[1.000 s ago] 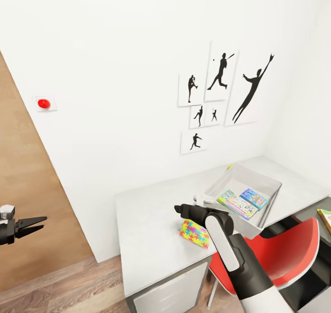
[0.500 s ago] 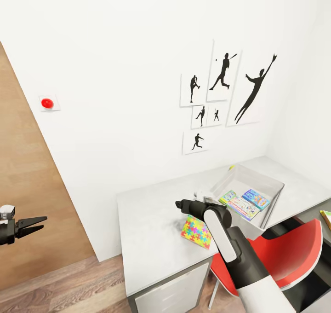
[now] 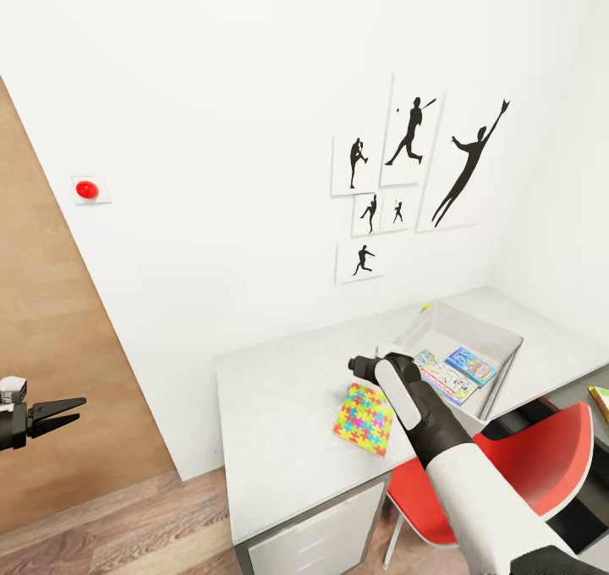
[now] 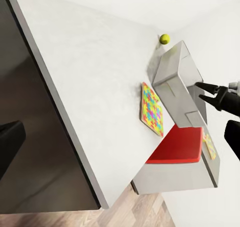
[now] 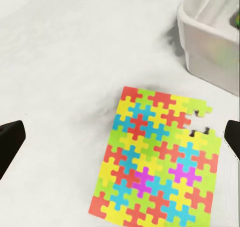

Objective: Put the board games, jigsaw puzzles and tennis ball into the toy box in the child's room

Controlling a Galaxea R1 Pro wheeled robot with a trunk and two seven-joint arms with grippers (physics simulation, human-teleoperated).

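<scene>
A jigsaw puzzle (image 3: 365, 418) (image 5: 157, 169) (image 4: 151, 110) lies flat on the pale table (image 3: 279, 406), just left of the light-grey toy box (image 3: 499, 342) (image 4: 175, 82). Three colourful board games (image 3: 457, 370) lie inside the box. My right gripper (image 3: 357, 364) (image 5: 125, 132) (image 4: 201, 89) hovers open above the puzzle's far edge, nothing between its fingers. The tennis ball (image 4: 164, 38) (image 3: 425, 308) sits behind the box by the wall. My left gripper (image 3: 82, 409) hangs open and empty far to the left, off the table.
A red chair (image 3: 541, 465) (image 4: 177, 146) is tucked under the table below the toy box. Another flat colourful box (image 3: 601, 402) (image 4: 209, 144) lies on the lower dark section at the right. Wall posters hang above; a wooden door stands left.
My right gripper has pulled back toward the toy box, uncovering the whole puzzle. The puzzle and left gripper stay put. The view shifted slightly at first.
</scene>
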